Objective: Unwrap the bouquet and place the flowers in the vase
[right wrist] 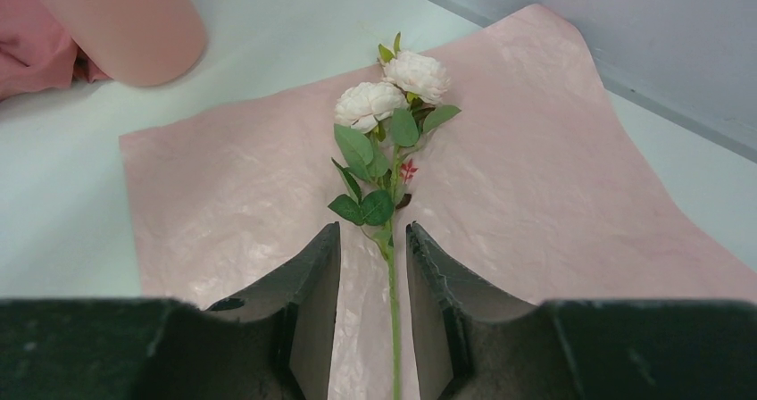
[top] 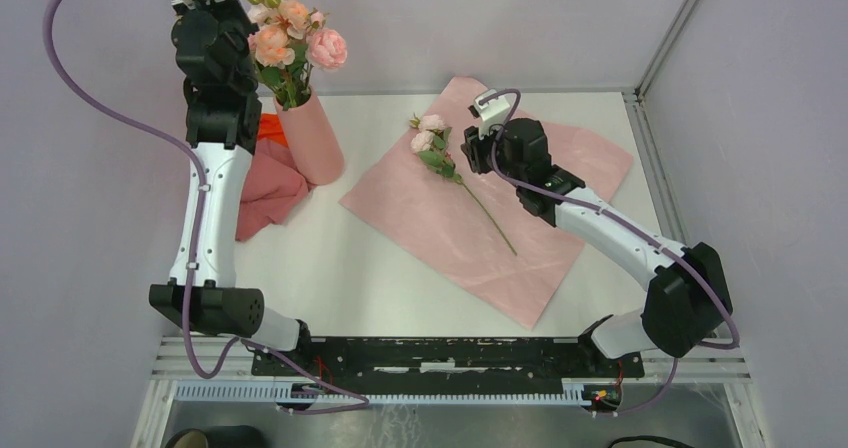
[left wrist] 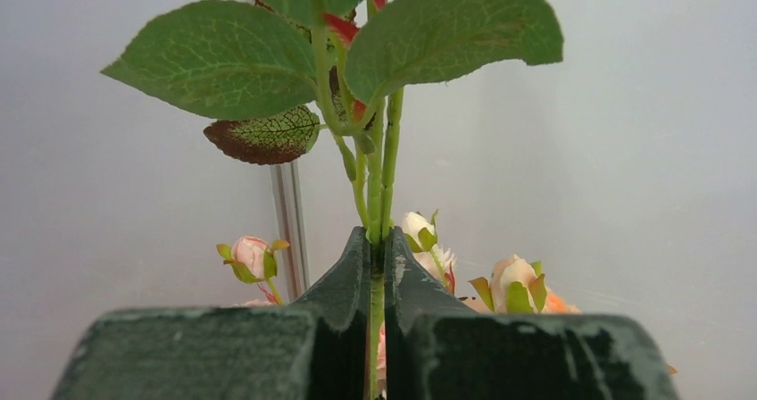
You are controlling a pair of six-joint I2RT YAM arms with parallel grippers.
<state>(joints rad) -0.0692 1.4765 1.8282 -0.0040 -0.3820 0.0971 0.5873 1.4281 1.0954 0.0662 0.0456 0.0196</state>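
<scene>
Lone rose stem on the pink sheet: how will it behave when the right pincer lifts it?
The rose stem looks thin with two blooms on top: likely light but top-heavy, apt to pivot in a low grip. It lies flat on the pink sheet, so the open right pincer may pinch paper too.

vase (top: 318, 148): plain matte pale pink | flowers (top: 295, 38) in vase: peach and rose-pink blooms | stem in left pincer: green veined leaves — one leaf (left wrist: 263, 138) brown-edged | sheet (top: 400, 208) right of vase: dusty pink | lone stem (top: 436, 148) right of vase: whitish-pink blooms | left of vase — salmon-pink cloth (top: 268, 190), orange cloth (top: 272, 126) | tabletop (top: 320, 258): white
</scene>
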